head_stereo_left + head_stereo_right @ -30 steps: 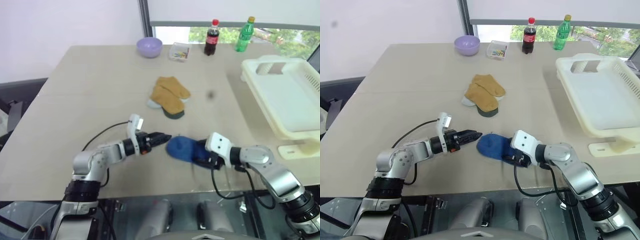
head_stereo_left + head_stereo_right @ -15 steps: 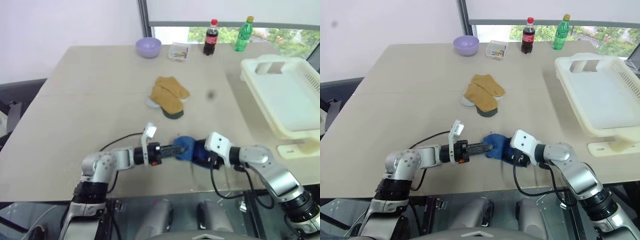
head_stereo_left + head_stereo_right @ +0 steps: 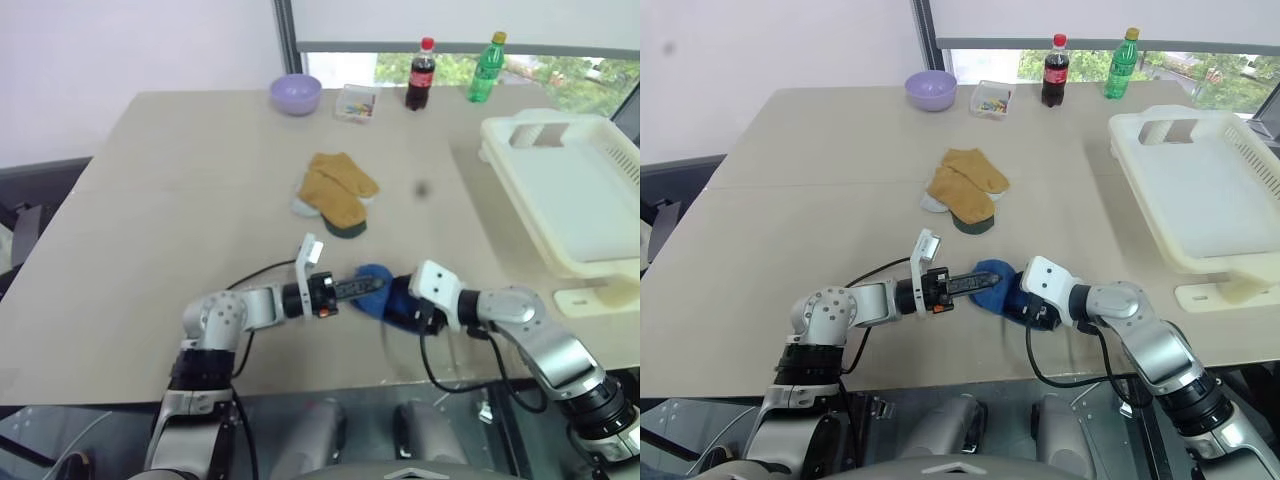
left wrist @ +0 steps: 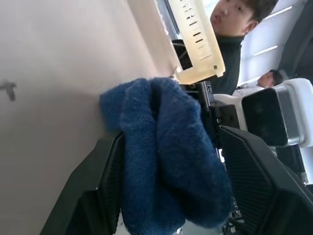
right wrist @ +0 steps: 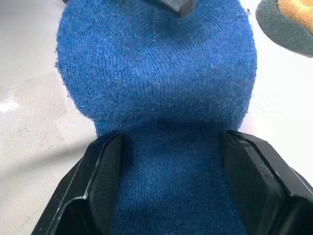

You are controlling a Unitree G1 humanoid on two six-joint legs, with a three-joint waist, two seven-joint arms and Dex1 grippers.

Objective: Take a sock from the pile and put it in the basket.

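- Two claws met at one blue sock (image 3: 385, 297) near the front edge of the worktop (image 3: 180, 200), roughly at the middle of that edge.
- Left claw (image 3: 372, 285) reached in level from the left; its black fingers (image 4: 102, 191) stood spread on either side of the bunched blue sock, and I could not tell whether they pressed on it.
- Pile (image 3: 336, 194) of mustard-tan socks, with pale grey and dark green ones showing beneath, lay toward the middle of the worktop, well apart from the blue sock and farther from the front edge.
- Right claw (image 5: 171, 171) came from the right with its two fingers (image 5: 254, 181) spread wide along both sides of the sock's narrow part, the cloth lying flat between them on the worktop.
- Lilac bowl (image 3: 296, 94), a small clear box (image 3: 358, 103), a cola bottle (image 3: 421, 75) and a green bottle (image 3: 488, 69) stood along the back edge.
- Basket (image 3: 560, 190), cream-white, sat at the right edge of the worktop, nothing showing inside it.
- In the left wrist view, a person in a dark top (image 4: 230, 44) was beyond the basket.
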